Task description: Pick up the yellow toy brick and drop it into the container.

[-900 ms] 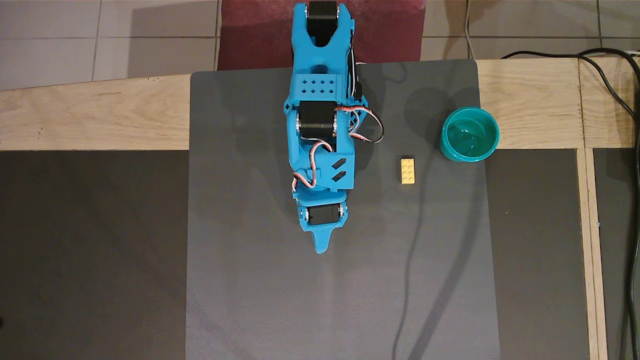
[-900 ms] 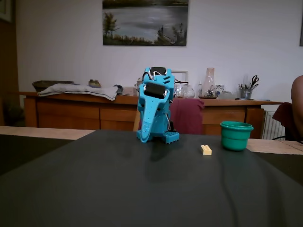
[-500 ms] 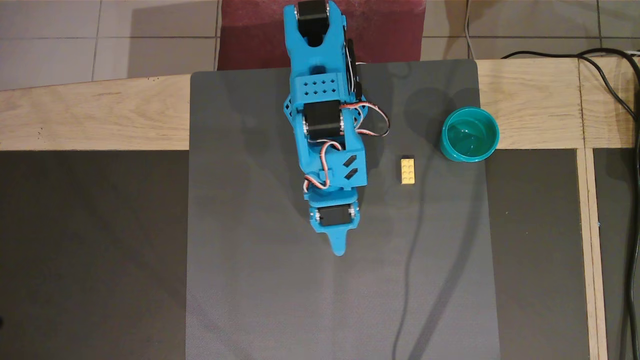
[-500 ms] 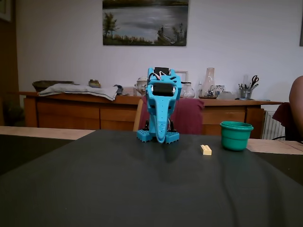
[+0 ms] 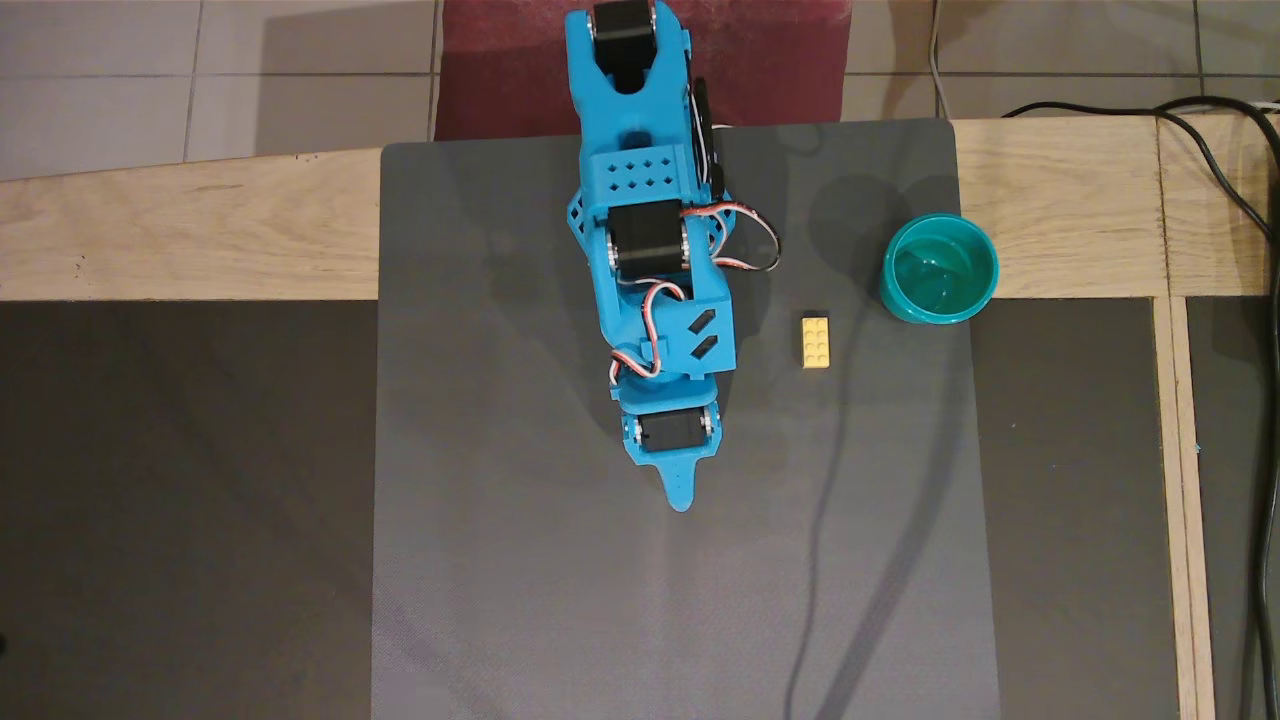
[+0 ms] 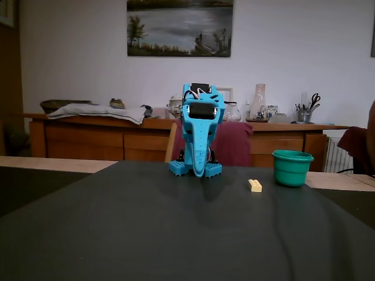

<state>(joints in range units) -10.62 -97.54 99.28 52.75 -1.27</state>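
Yellow toy brick [image 5: 815, 342] lies flat on the dark grey mat [image 5: 560, 600] that covers the middle of the tabletop [image 5: 190, 235], studs up, its long side running up and down in the overhead view. Nothing touches it. In the fixed view the brick [image 6: 255, 185] sits on the mat to the right of the arm and just left of the cup.

To the upper right of the brick in the overhead view stands the container [image 5: 939, 268], a round teal cup, upright and open at the top, with a glossy inside. It rests at the mat's right edge, partly over the pale wooden strip of the tabletop, near the brick but apart from it. In the fixed view the cup [image 6: 292, 167] stands a little behind and to the right of the brick.

The blue arm [image 5: 650, 240] reaches down the middle of the mat from the top edge of the overhead view, folded low. Its hand [image 5: 681, 497] points toward the bottom of that view, left of the brick and well clear of it, and holds nothing. Only one narrow blue tip shows from above, and in the fixed view the hand [image 6: 200, 172] appears as a single tapered wedge, so the fingers look closed together.

A black cable [image 5: 1240, 200] trails along the right side of the tabletop.
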